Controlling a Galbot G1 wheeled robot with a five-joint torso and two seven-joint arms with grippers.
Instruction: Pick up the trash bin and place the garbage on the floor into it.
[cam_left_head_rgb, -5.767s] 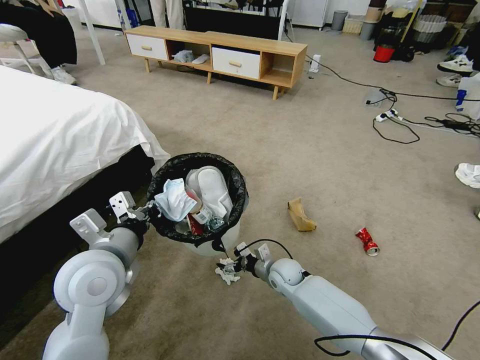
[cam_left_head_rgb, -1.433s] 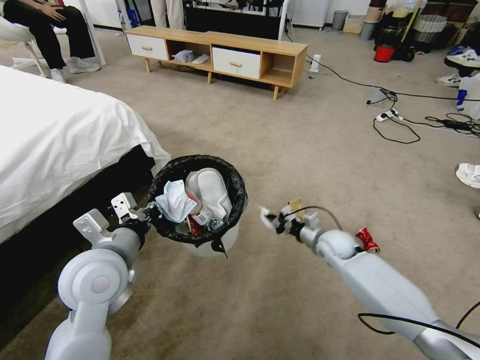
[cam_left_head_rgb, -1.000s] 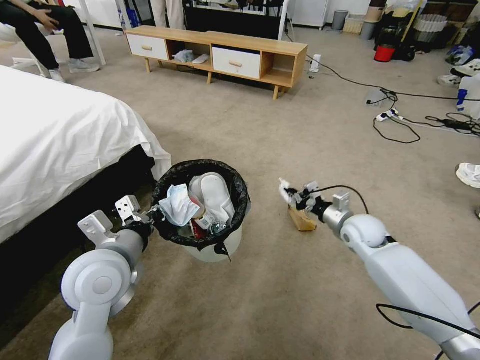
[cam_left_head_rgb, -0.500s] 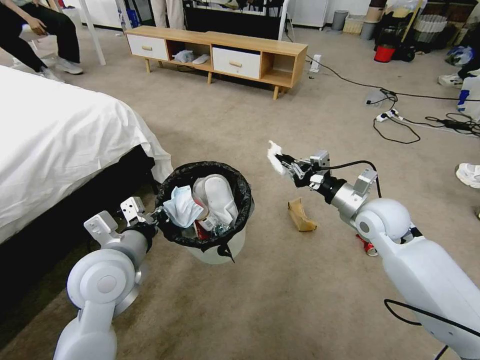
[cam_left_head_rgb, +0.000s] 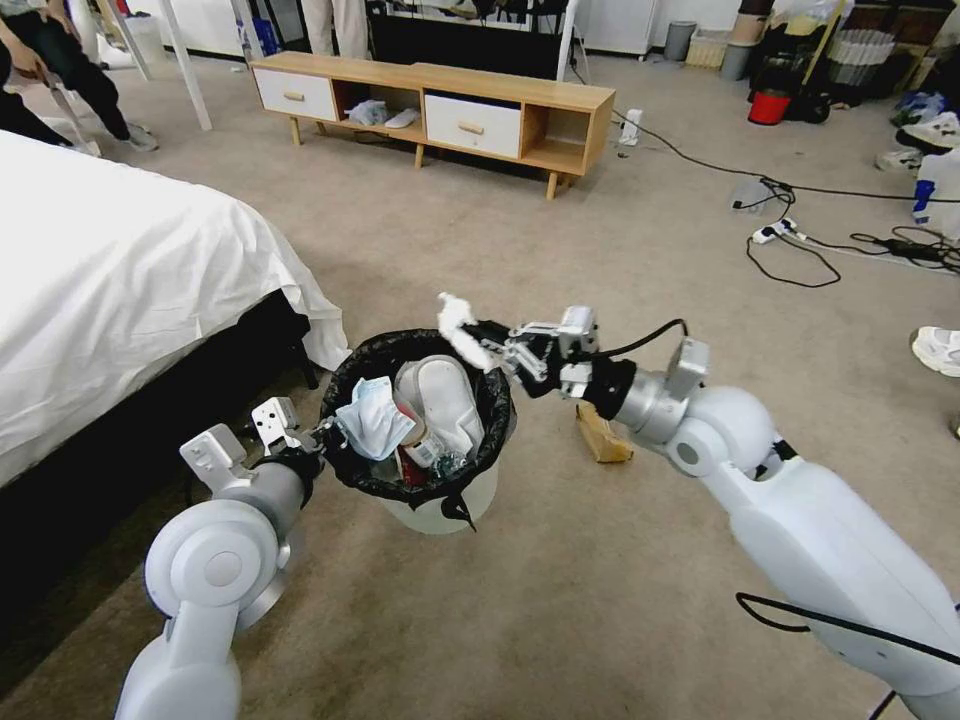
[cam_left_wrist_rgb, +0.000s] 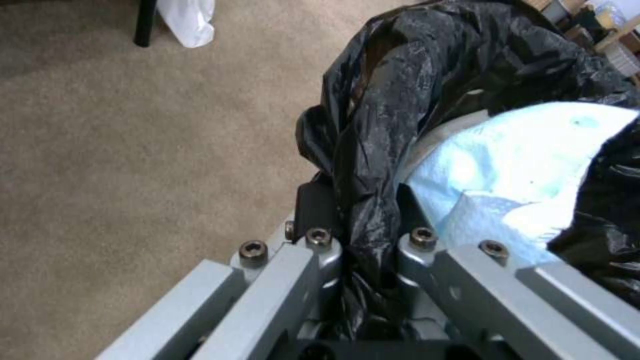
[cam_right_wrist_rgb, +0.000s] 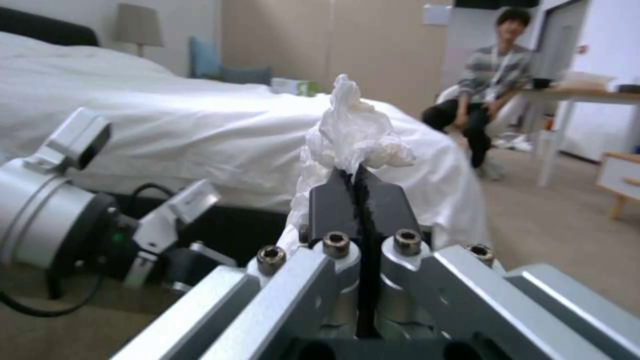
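Observation:
The trash bin (cam_left_head_rgb: 440, 505) is white with a black liner (cam_left_head_rgb: 400, 350) and hangs off the floor (cam_left_head_rgb: 560, 600). My left gripper (cam_left_head_rgb: 316, 442) is shut on its near-left rim, and the left wrist view shows the fingers (cam_left_wrist_rgb: 317, 200) pinching the liner (cam_left_wrist_rgb: 373, 150). Inside lie a pale blue face mask (cam_left_head_rgb: 372, 418) (cam_left_wrist_rgb: 520, 170), a white item and red scraps. My right gripper (cam_left_head_rgb: 484, 343) (cam_right_wrist_rgb: 357, 185) is shut on a crumpled white tissue (cam_left_head_rgb: 455, 318) (cam_right_wrist_rgb: 353, 130), above the bin's far-right rim. A torn brown cardboard piece (cam_left_head_rgb: 600, 438) lies on the carpet, partly behind my right arm.
A white-sheeted bed (cam_left_head_rgb: 120, 280) is close on the left. A low wooden cabinet (cam_left_head_rgb: 440, 100) stands at the back. Cables (cam_left_head_rgb: 800, 240), a white sneaker (cam_left_head_rgb: 940, 350) and a red bucket (cam_left_head_rgb: 768, 107) are on the right. Open carpet lies ahead.
My right gripper took the tissue off the carpet by the bin, swung right and up with it, then came left over the rim. The bin shifted slightly right with my left arm.

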